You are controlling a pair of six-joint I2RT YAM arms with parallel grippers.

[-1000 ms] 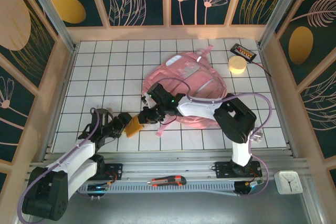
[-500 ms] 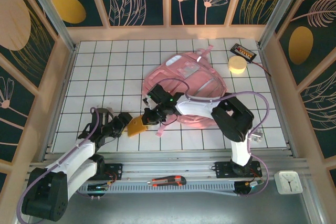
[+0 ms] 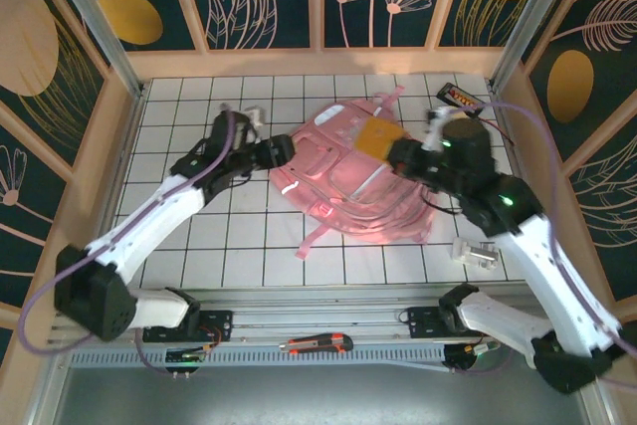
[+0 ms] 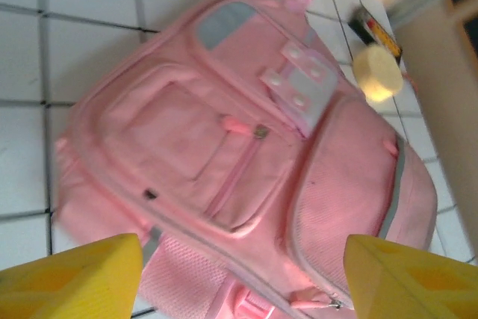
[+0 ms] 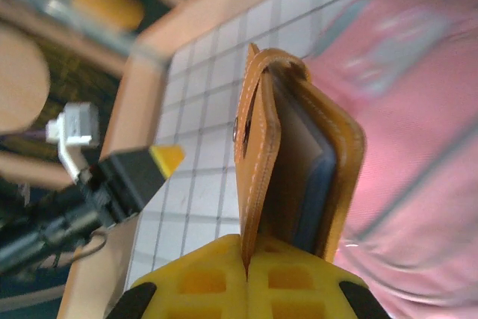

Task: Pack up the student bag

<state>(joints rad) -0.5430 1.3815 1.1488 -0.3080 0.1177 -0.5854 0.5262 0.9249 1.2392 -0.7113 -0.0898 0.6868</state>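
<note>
The student bag (image 3: pixel 333 161), a big pink backpack, lies flat on the tiled table with its front pockets up (image 4: pixel 224 132). My right gripper (image 3: pixel 400 153) hovers over the bag's upper right part, shut on the flap of a tan leather wallet (image 3: pixel 378 133). In the right wrist view the wallet (image 5: pixel 299 147) stands up from the closed yellow fingers (image 5: pixel 245 263), with a blue lining inside. My left gripper (image 3: pixel 277 151) sits at the bag's left edge, open. Its yellow fingertips (image 4: pixel 75 274) stand wide apart above the bag's lower pocket, with nothing between them.
A round yellow object (image 4: pixel 377 72) and a black pack (image 4: pixel 377 24) lie at the far right corner beyond the bag. A small white object (image 3: pixel 476 253) rests on the tiles at the right. A utility knife (image 3: pixel 317 344) lies on the front rail. Wooden walls enclose the table.
Both arms have swung from the table's front to the bag. The wallet, earlier low between the two grippers, now hangs over the bag in the right gripper. The left gripper is at the bag's left edge.
</note>
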